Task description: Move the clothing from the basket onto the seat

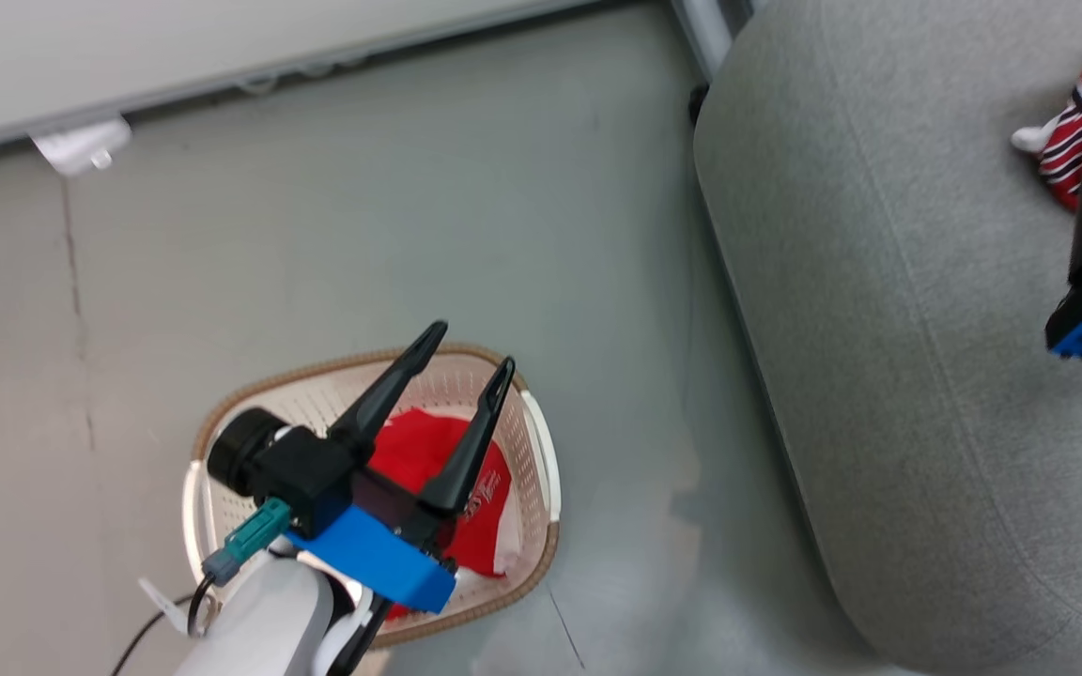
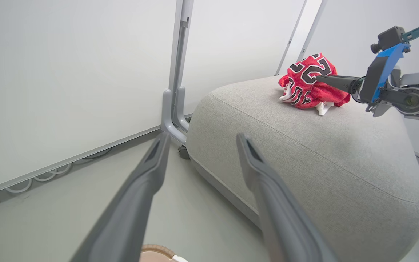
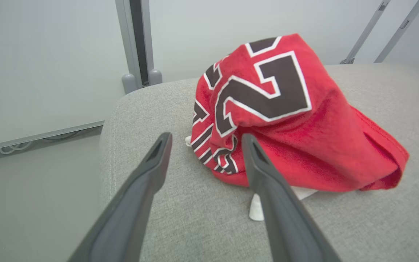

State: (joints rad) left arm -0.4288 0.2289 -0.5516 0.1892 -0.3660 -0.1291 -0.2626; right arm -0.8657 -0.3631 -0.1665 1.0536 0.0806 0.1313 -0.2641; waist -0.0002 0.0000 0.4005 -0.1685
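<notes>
Numbered jersey (image 3: pixel 286 120) on the seat (image 3: pixel 180 203)
Right fingers (image 3: pixel 267 189) wide apart, empty, beside it; left fingers (image 1: pixel 386 390) likewise, above the red garment (image 1: pixel 409 451) in the basket (image 1: pixel 541 451).

You have the numbered red garment (image 3: pixel 286 120) bunched on the grey seat (image 1: pixel 879 329); the second red garment (image 1: pixel 414 451) lies inside the cream basket (image 1: pixel 306 399) beside that seat.

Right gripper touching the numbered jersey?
Cannot tell. Right wrist view: the right gripper has one finger overlapping the numbered jersey; neither contact nor gap is plain.
</notes>
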